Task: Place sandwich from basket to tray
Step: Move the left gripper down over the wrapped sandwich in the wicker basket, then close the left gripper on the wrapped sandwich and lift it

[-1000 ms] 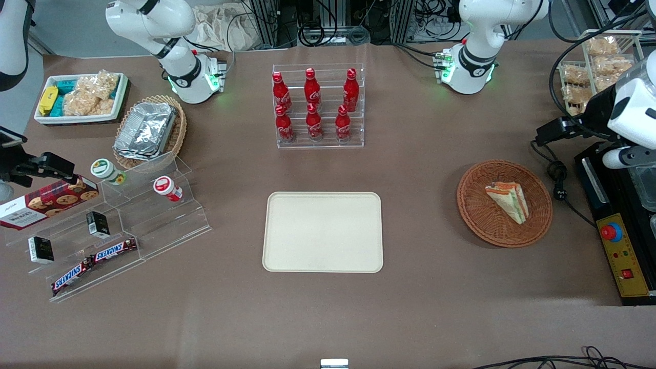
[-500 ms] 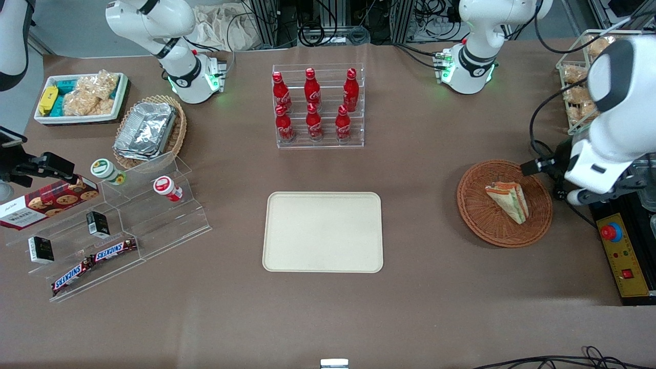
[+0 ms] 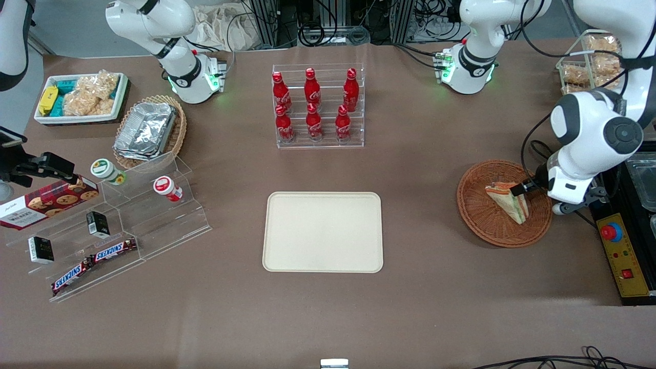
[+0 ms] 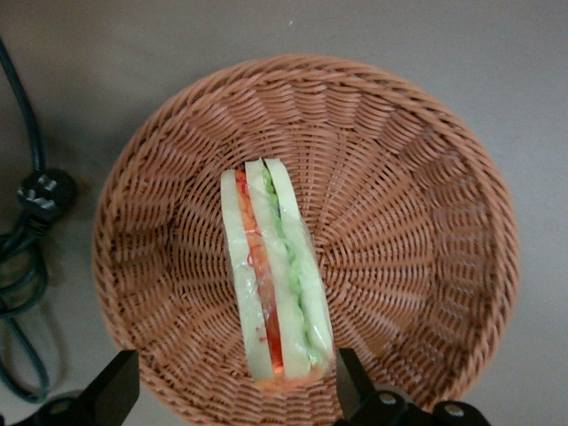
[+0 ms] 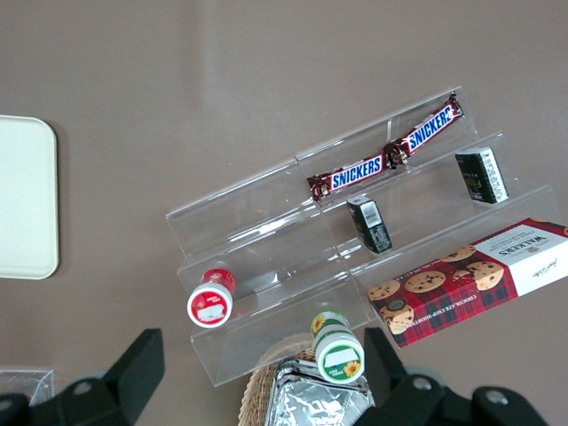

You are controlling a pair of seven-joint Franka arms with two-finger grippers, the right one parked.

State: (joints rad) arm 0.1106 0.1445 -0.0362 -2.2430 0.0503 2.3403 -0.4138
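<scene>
Brown counter (image 3: 420, 169), wicker basket (image 3: 482, 225) cradling wrapped sandwich (image 4: 275, 275). Claw (image 4: 235, 386) spread wide above, gripping nothing. Likely to slip on clear wrap, or snag the weave.

My pincer (image 4: 232, 389) hangs open over the sandwich (image 4: 277, 275) in the basket (image 4: 426, 222), neither bearing any writing. Well away from it, toward the parked arm's end of the table, two bars (image 5: 383, 152) read SNICKERS and the cookie box (image 5: 475, 280) reads WALKERS. The red bottles (image 3: 313, 105) carry Coca-Cola script.
</scene>
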